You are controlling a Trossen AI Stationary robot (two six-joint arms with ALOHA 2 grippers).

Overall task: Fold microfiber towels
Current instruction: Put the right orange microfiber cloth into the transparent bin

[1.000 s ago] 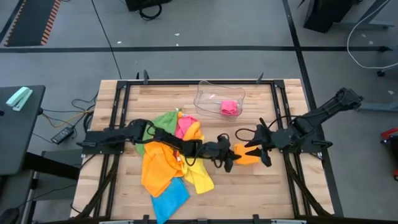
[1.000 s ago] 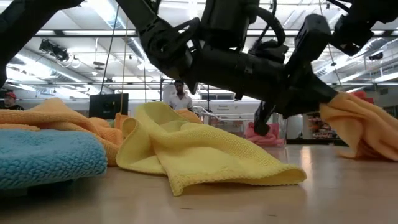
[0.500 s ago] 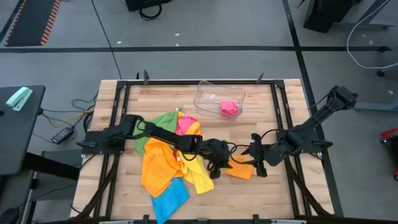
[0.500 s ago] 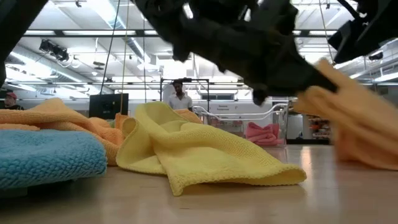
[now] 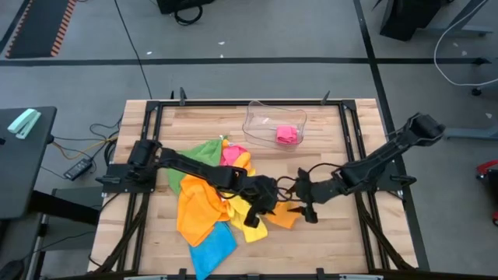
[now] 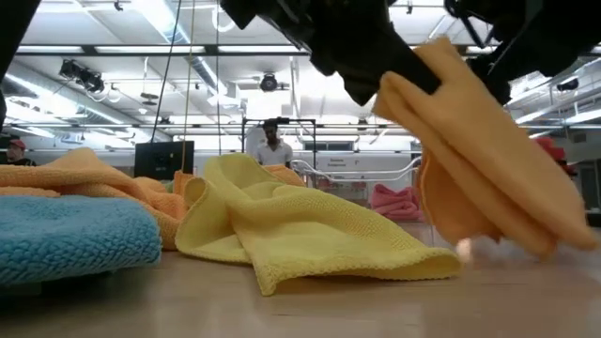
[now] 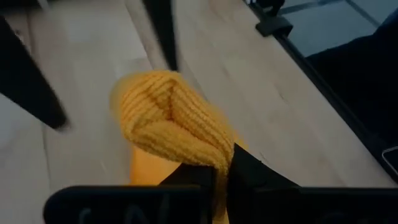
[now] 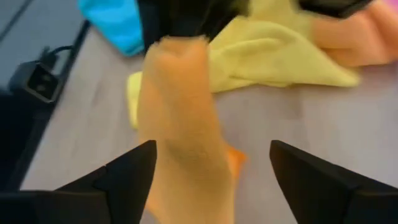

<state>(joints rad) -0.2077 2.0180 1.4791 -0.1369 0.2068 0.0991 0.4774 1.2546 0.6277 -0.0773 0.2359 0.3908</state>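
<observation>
Mid-bench, left jaws [image 5: 254, 211] pinched the soft orange microfiber towel [image 6: 488, 169], lifted, drooping to the wooden bench [image 5: 327, 241]. Right jaws [image 5: 305, 204] stood spread, just beside that towel, not gripping. Crumpled yellow microfiber towel [image 6: 300, 230] lay near the left jaws; blue one [image 5: 212, 249] farther off.

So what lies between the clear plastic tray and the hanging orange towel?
Bare wooden tabletop, in the high view, between tray and towel.
</observation>
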